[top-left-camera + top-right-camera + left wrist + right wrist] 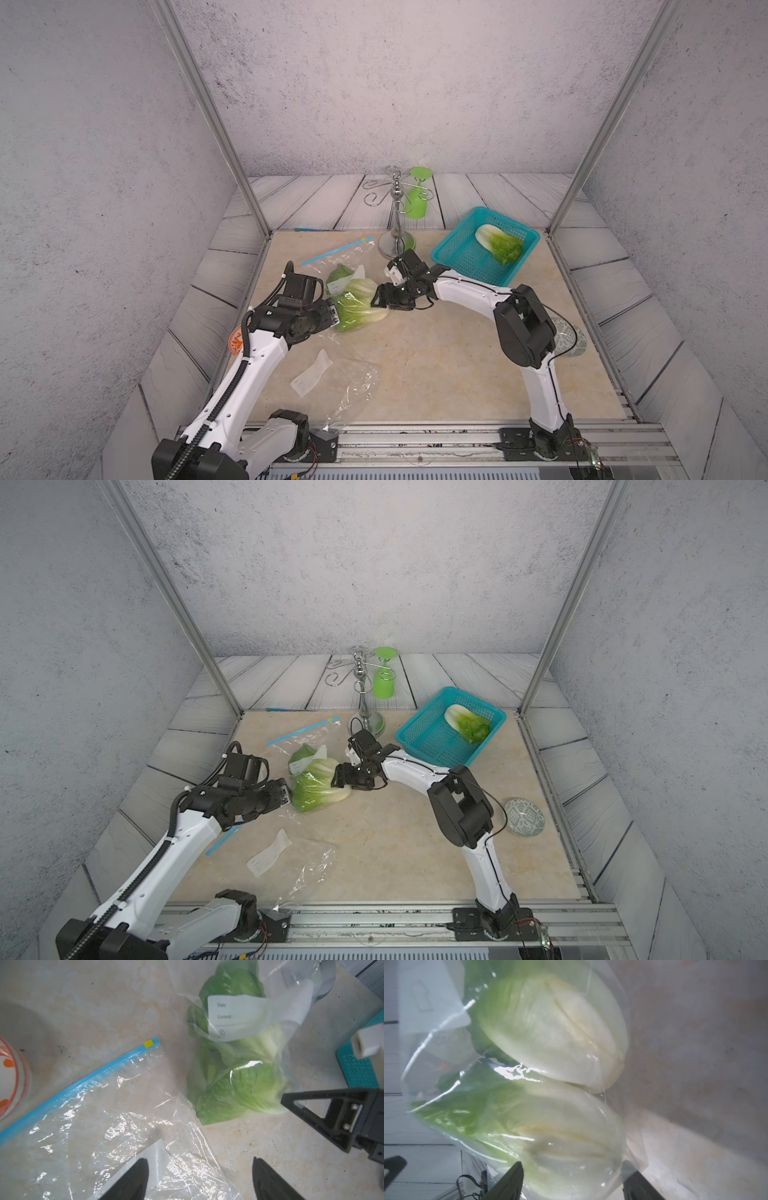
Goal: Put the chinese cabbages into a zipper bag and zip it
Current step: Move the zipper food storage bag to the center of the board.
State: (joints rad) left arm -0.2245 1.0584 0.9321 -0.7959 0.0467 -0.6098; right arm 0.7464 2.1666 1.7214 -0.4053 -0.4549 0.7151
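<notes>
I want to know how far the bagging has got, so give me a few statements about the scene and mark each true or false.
1. Two chinese cabbages lie inside a zipper bag. True.
2. The teal basket is empty. False: a third cabbage lies in it.
3. The left gripper is open and holds nothing. True.
4. The green goblet stands on the table. False: it hangs upside down from the metal rack.
5. The right gripper reaches into the teal basket. False: it is at the zipper bag.
</notes>
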